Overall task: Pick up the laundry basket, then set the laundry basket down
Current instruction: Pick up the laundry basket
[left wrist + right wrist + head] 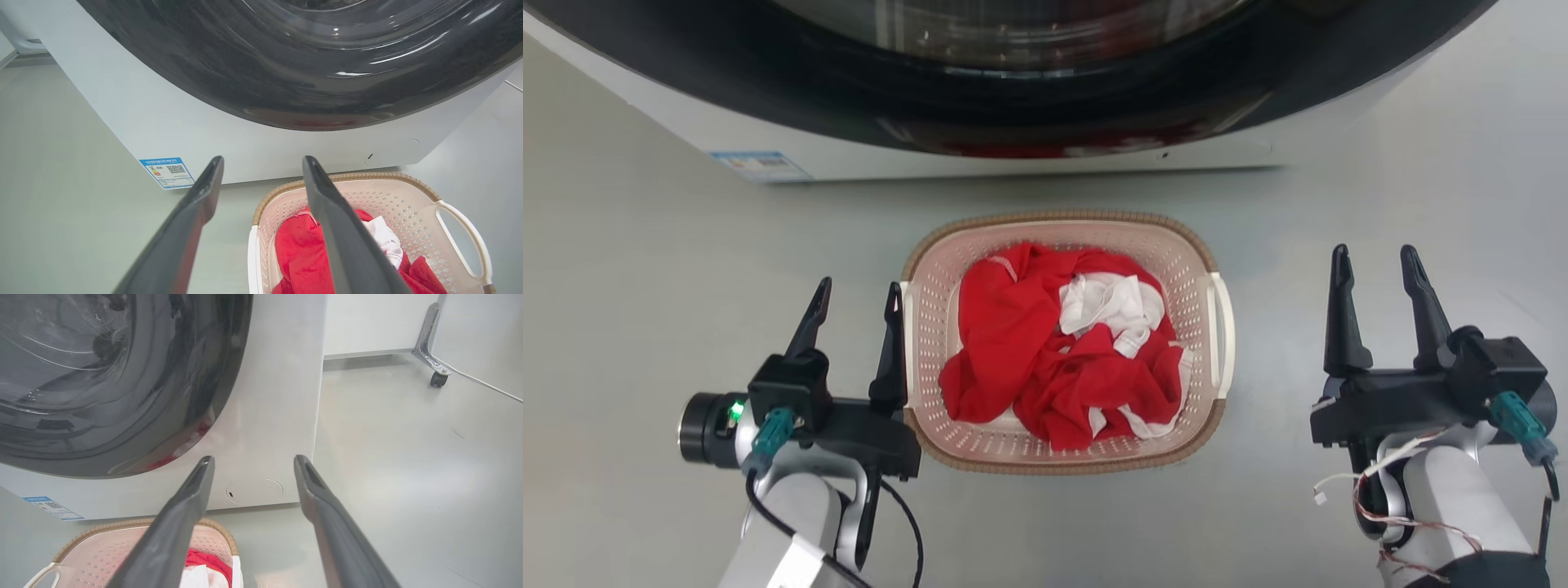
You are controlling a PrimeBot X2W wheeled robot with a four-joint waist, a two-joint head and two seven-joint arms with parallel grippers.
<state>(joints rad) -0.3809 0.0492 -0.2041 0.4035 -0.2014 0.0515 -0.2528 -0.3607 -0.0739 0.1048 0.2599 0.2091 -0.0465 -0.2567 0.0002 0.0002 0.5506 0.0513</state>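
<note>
- Left gripper [860, 284], head view: fingers spread and holding nothing. Its inner finger stands right at the left end of the laundry basket [1062, 218], which sits on the grey floor [645, 269] in front of the washing machine [915, 159], with red and white clothes [1013, 327] inside.
- The right gripper [1374, 249] is just as wide open and empty, but it is well apart from the white right handle [1223, 335]. The basket lies between the two arms with its long axis running left to right and a handle at each short end. The left arm is much nearer, so I judge the right must close inward before any lift.
- Left wrist view: the left gripper [263, 160] is still outside the near white edge [252, 261] of the laundry basket [367, 176], one finger only overlapping the clothes in this view. That both fingers are outside is easier to read from the head view. How high the tips are above the rim I cannot tell.
- Right wrist view: the right gripper [254, 458] points at the machine's lower corner, and the laundry basket [122, 524] sits low and to its left, outside the fingers. A caster [438, 379] stands far off.
</note>
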